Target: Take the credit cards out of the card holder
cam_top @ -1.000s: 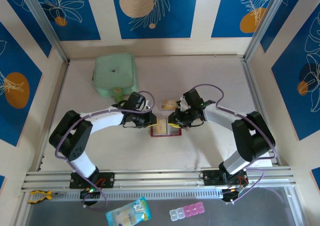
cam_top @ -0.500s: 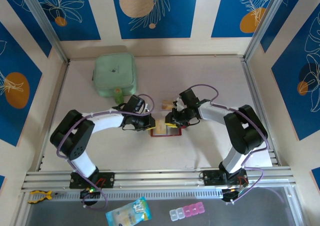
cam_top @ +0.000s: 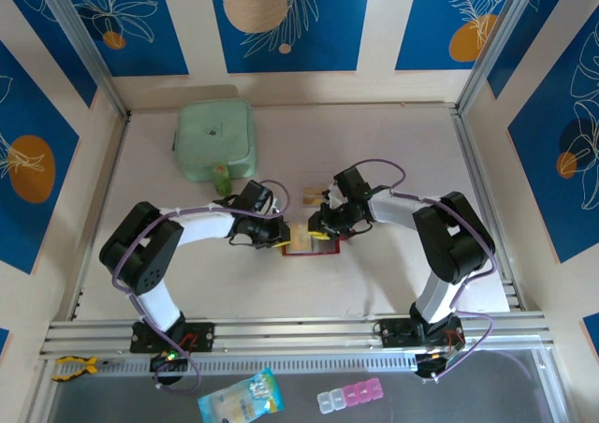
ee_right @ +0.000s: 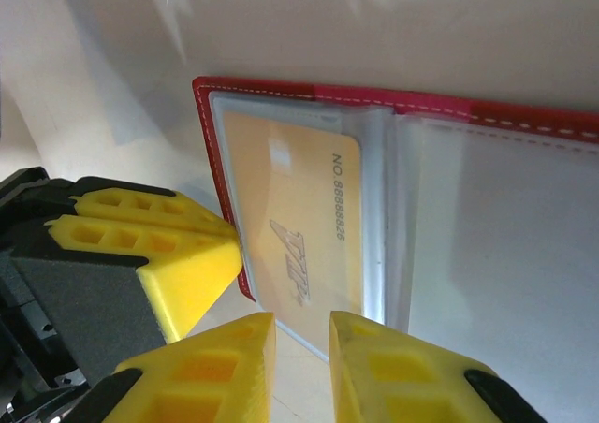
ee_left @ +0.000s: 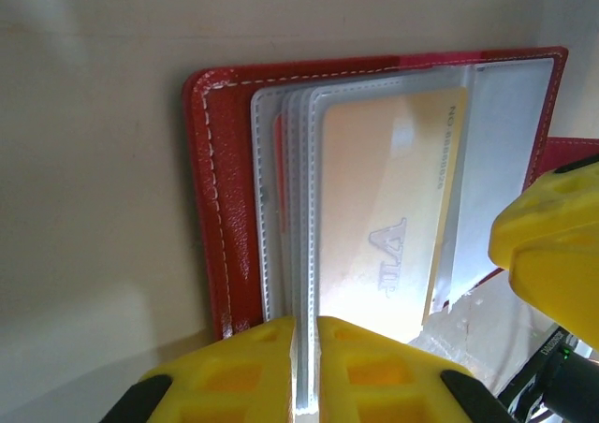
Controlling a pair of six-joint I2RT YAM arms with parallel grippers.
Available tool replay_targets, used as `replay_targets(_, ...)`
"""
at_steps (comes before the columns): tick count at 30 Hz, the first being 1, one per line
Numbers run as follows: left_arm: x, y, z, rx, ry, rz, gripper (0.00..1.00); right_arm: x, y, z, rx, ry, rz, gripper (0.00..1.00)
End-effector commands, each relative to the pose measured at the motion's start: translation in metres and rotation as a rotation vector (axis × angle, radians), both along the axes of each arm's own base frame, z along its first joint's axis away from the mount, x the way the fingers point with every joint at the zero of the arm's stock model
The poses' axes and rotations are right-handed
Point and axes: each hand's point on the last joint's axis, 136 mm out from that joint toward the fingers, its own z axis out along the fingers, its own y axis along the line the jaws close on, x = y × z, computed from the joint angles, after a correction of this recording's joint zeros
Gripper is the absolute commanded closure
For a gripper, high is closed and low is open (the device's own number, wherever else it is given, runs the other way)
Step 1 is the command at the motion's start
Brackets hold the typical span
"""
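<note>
card holder (ee_left: 223, 189): small, dark red, leather-like wallet with white stitching. it lies open and flat on the pale table (cam_top: 374, 283), between my two arms and near the middle. pale grey clear plastic sleeves (ee_left: 496, 152) are fanned inside.

gold card (ee_right: 281, 208): thin gold-orange rectangle marked "vip", with a printed number. it sits in the top sleeve and is not out yet.

tan card (cam_top: 314, 196): small thin rectangle, loose on the table just beyond the holder. i count it as already removed. it has not moved over the last second.

left gripper (ee_left: 307, 367): yellow fingers slightly open around the edge of the sleeve leaves, not yet gripping the holder. it has slid in toward the holder since a second ago.

right gripper (ee_right: 301, 362): yellow fingers narrow, with a slim gap left, set astride the near edge of the gold card's sleeve. i cannot tell whether the pads bite the card. this arm has shifted only a little, and both grippers still crowd the holder, close to each other.

meaning, in my judgement: the approach is still going on and the anchor is not yet set. what should follow is a pull on the gold card while the left side holds.

mint-green square soft pouch (cam_top: 215, 138): far left of the table, well apart, no part in this.
</note>
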Motion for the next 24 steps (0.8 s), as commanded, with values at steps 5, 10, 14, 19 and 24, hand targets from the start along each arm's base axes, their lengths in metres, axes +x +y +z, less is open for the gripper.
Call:
replay_targets(5,-0.002,0.006,-0.01,0.036,0.026,-0.009,0.86,0.001,0.011,0.002,0.036,-0.005,0.043,0.8)
replay_targets(10,-0.001,0.006,-0.009,0.037,0.025,-0.009,0.86,0.001,0.012,-0.002,0.035,0.007,0.049,0.8)
replay_targets(14,-0.001,0.007,-0.01,0.039,0.028,-0.009,0.86,0.0,0.012,-0.006,0.026,0.01,0.053,0.8)
replay_targets(19,-0.001,0.006,-0.01,0.038,0.027,-0.01,0.86,-0.003,0.014,-0.01,0.02,0.019,0.066,0.81)
replay_targets(24,0.0,0.005,-0.009,0.035,0.025,-0.011,0.86,-0.005,0.018,-0.011,0.024,0.019,0.089,0.8)
